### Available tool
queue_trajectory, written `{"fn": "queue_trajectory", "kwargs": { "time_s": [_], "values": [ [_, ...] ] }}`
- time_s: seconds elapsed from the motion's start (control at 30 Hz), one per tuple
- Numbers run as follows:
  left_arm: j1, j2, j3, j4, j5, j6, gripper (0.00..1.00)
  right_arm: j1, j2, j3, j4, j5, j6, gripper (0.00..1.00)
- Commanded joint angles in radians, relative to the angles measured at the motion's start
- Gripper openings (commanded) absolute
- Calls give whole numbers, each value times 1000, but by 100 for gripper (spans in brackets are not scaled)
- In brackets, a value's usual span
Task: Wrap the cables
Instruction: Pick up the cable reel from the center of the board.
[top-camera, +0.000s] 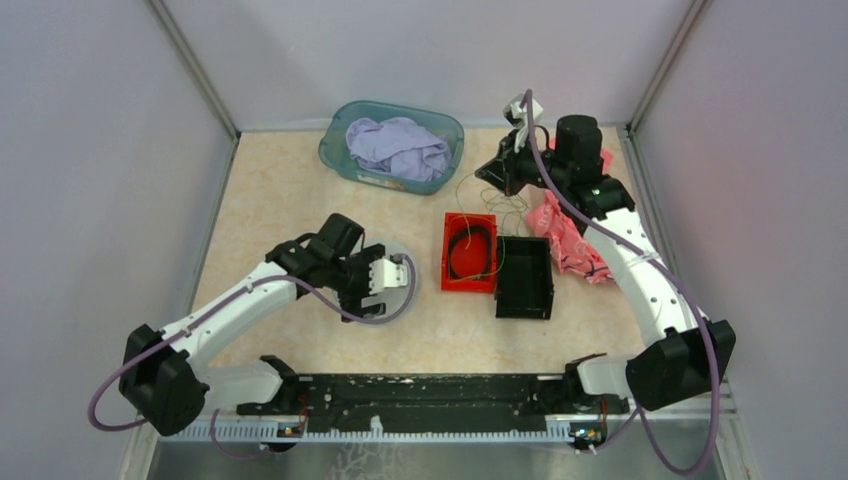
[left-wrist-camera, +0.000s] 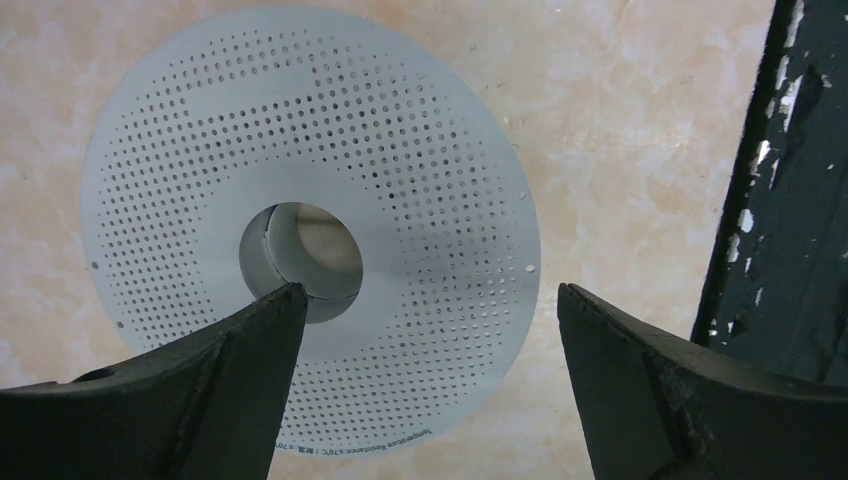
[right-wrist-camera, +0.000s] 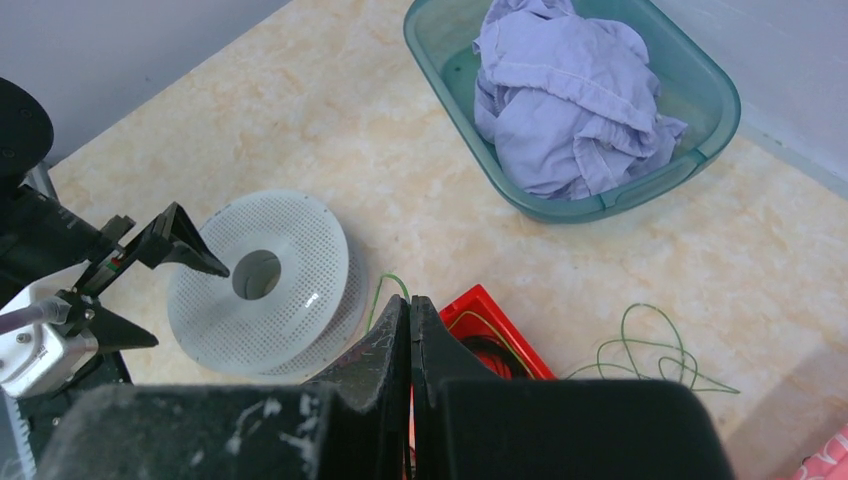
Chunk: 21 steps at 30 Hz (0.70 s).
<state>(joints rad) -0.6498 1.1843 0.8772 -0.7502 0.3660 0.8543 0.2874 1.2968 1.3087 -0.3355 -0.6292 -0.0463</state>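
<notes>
left end effector (left-wrist-camera: 430, 290) spread over spool (left-wrist-camera: 400, 150); right end effector (right-wrist-camera: 410, 305) closed

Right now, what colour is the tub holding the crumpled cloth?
The tub is see-through teal; the right wrist view shows it best.

The left arm (top-camera: 225, 315) stretches from the lower left of the frame toward the centre, wrist tipped downward, and the left gripper (left-wrist-camera: 430, 300) has its jaws spread wide with nothing between them. The right arm (top-camera: 640, 270) rises along the right side and folds back toward upper centre, where the right gripper (right-wrist-camera: 410, 315) has its fingers pressed flat together.
</notes>
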Motion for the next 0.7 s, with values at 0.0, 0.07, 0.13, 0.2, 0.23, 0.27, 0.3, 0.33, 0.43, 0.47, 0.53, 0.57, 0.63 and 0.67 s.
{"fn": "queue_trajectory", "kwargs": {
  "time_s": [0.0,0.07,0.13,0.2,0.23,0.27,0.3,0.33,0.43,0.47,0.53,0.57,0.63,0.67],
  "values": [
    [1,32,-5,-15,-27,78,100,-7,-32,3,47,-13,13,0],
    [1,58,-4,-15,-30,84,100,-7,-37,-3,48,-13,13,0],
    [1,84,-1,-15,-30,89,100,-8,-42,-6,49,-13,11,0],
    [1,105,3,-19,-23,93,100,-11,-46,-8,47,-13,11,0],
    [1,114,6,-21,-15,97,100,-12,-47,-9,48,-13,11,0],
    [1,120,6,-18,-12,98,100,-14,-47,-9,47,-13,11,0],
    [0,128,5,-13,-10,98,100,-14,-48,-10,48,-14,11,0],
    [0,134,4,-6,-11,98,100,-15,-48,-12,49,-15,12,0],
    [-6,153,-3,20,-20,89,100,-16,-48,-16,53,-18,14,0],
    [-9,159,-7,25,-21,87,100,-16,-47,-15,54,-19,15,0],
    [-16,171,-18,39,-27,81,99,-16,-45,-16,56,-18,16,0],
    [-18,177,-24,48,-30,78,97,-17,-44,-16,56,-18,16,0],
    [-23,187,-36,70,-34,68,91,-16,-40,-15,61,-17,19,0],
    [-24,192,-38,77,-29,60,88,-16,-38,-12,62,-18,20,0]
  ]
}}
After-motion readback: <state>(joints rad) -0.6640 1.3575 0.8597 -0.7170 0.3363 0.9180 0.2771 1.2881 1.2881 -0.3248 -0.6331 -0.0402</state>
